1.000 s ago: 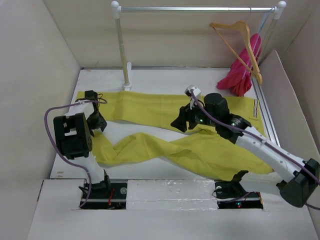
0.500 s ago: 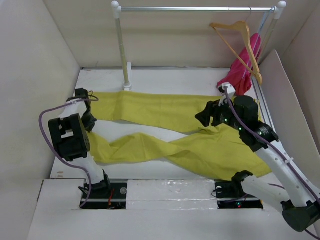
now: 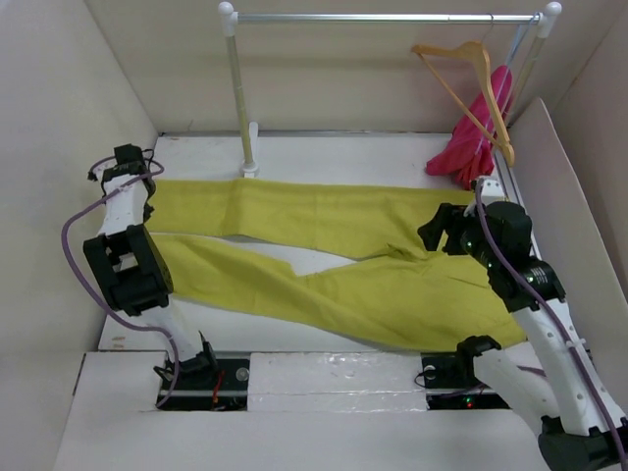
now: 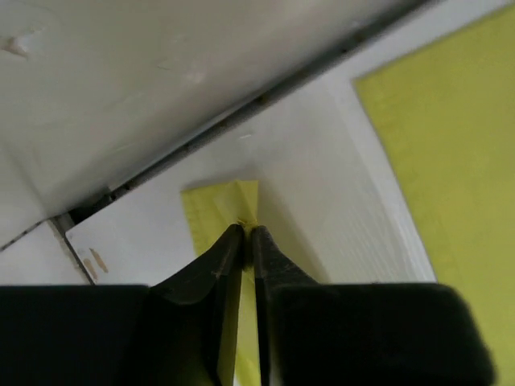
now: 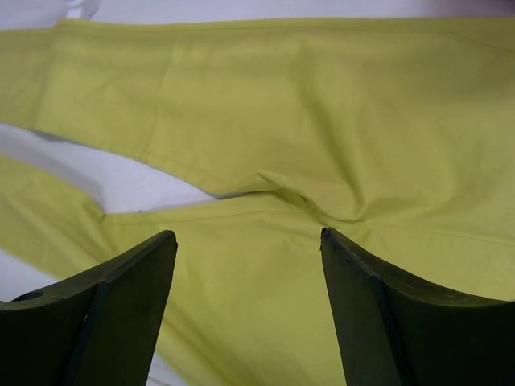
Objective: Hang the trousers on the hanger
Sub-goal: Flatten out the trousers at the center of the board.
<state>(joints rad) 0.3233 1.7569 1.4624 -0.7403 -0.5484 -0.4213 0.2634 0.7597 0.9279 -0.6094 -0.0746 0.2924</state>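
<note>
**Trousers flat on the table, one hem corner pinched, hanger on the rail**

Top external view: the trousers (image 3: 294,211) lie spread across the white table (image 3: 392,157), with the waist toward the right and the two legs running left. The upper leg lies straight. The lower leg angles away from the near edge, leaving a wedge of bare table between them. The left gripper (image 3: 137,175) is at the left side, at the end of the lower leg. The right gripper (image 3: 439,231) hangs over the waist end. The hanger (image 3: 463,102) hangs tilted from the right end of the white-and-silver rail (image 3: 383,18), well apart from the trousers. A pink garment (image 3: 476,137) hangs just behind it. Plain pale walls (image 3: 59,147) box in the table on three sides.

Left wrist view: the left gripper (image 4: 245,233) has its fingers pressed together on a small corner of yellow cloth, which is lifted off the table beside the wall seam. More of the trousers (image 4: 451,161) lies flat to the right.

Right wrist view: the right gripper (image 5: 247,235) stands wide apart, holding nothing, above the trousers (image 5: 322,121) where the two legs fork. A patch of table (image 5: 137,189) shows between the legs.
</note>
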